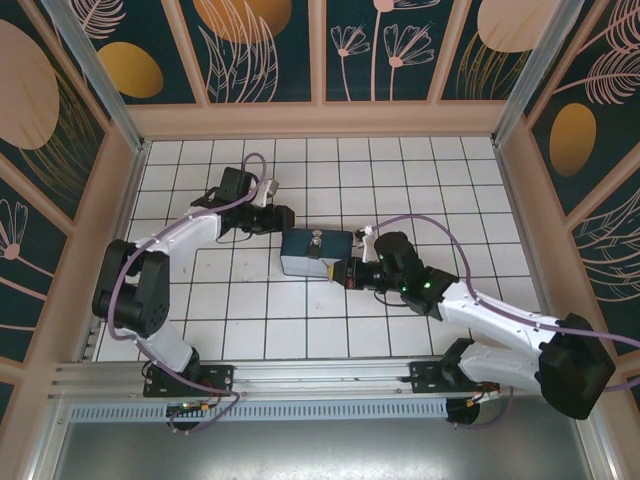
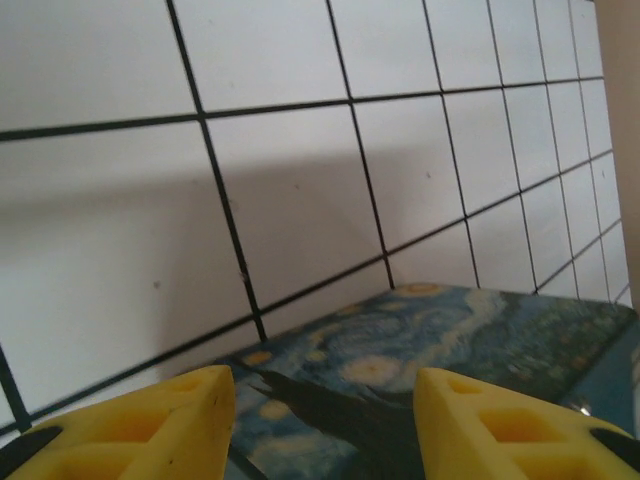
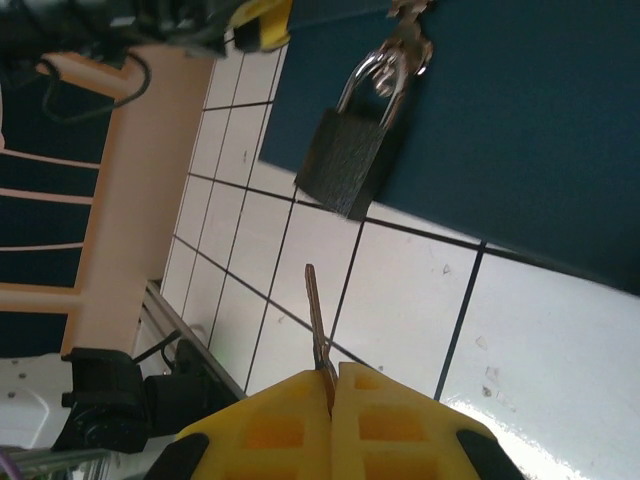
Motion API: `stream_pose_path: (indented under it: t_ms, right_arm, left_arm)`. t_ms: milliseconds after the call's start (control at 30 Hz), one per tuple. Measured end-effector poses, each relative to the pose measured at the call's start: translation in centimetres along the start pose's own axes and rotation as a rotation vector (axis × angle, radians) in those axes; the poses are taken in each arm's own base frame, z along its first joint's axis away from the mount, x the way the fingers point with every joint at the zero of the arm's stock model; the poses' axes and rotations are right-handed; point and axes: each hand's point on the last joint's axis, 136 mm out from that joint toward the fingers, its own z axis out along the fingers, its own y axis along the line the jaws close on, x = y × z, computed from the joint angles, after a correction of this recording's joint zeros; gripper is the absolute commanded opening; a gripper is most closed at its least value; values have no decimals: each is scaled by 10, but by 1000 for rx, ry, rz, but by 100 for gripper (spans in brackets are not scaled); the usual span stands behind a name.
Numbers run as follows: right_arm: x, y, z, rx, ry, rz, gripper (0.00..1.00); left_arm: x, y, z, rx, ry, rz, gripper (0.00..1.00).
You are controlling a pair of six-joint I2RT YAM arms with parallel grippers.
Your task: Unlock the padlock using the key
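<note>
The right fingers [image 3: 280, 430], two yellow plastic blocks, are pressed together and clamp the small slim silvery-brass key [image 3: 318, 325] by its head. The blade of the key sticks out from between them and points toward the blue box. Its tip is near the padlock but does not touch it.

The small padlock with the dark body and thin silvery U-shaped shackle [image 3: 350, 165] lies on the dark blue upper face of the box [image 3: 520, 130]. Its shackle goes through a silvery metal hasp [image 3: 405, 40] on that face. The dark body is tilted and lies at the front edge of that face, well above the white tiled desk [image 3: 400, 300].

The left fingers [image 2: 150, 425], also yellow, stand clearly apart, with nothing between them. They are by the painted back side of the box [image 2: 450, 330], which shows blue and yellow swirls. I cannot tell if they touch it. In the top view they are at the far left corner of the box [image 1: 305, 245].

I count one padlock, one key, one box, two arms, and two fingers on each arm.
</note>
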Motion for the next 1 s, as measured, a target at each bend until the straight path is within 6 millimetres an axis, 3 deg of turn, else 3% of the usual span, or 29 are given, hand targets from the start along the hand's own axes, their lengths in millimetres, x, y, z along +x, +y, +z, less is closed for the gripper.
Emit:
stream_pose_path:
  t_ms: [167, 433, 667, 867, 1000]
  right_arm:
    - [-2, -1, -1, -16, 5, 4, 0]
    - [0, -15, -22, -45, -31, 30, 0]
    - [-24, -33, -32, -36, -97, 69, 0]
    - [-26, -46, -30, -43, -104, 87, 0]
    - [-39, -53, -30, -48, -135, 84, 0]
  left_arm:
    - [15, -18, -8, 22, 8, 30, 47]
    - [61, -41, -8, 86, 72, 18, 46]
    - [85, -53, -14, 110, 102, -21, 48]
    - [95, -63, -14, 124, 124, -9, 50]
    - [96, -63, -14, 123, 127, -14, 50]
